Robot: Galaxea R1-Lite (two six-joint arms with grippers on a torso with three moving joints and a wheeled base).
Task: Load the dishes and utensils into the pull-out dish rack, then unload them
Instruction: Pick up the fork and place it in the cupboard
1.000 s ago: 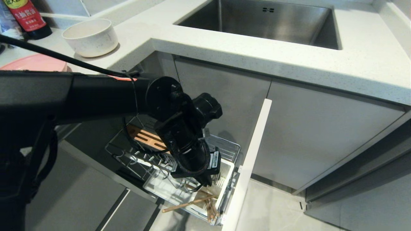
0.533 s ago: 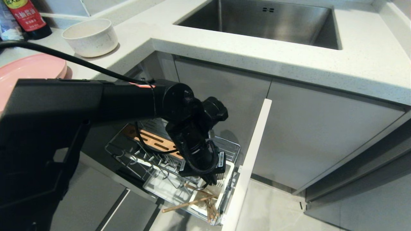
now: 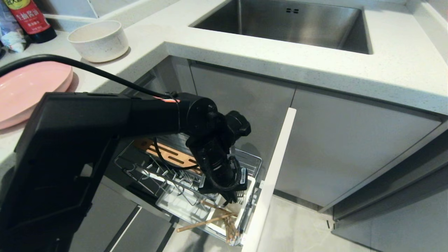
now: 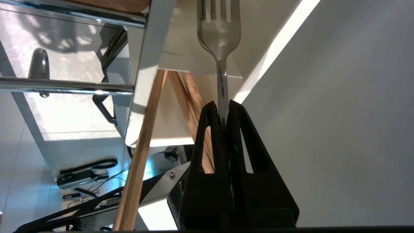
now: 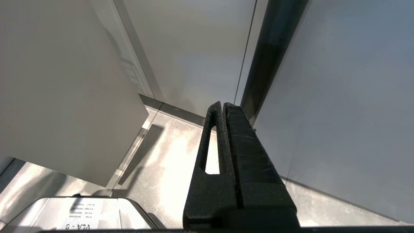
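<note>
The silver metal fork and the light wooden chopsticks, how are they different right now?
The silver metal fork is pinched by its thin handle in the shut left gripper; the light wooden chopsticks are held by nothing. The fork is shiny grey with tines; the chopsticks are plain brown sticks. The fork points straight away from the gripper; the chopsticks lean at slants, one poking out past the white utensil caddy. Both are at that caddy.
</note>
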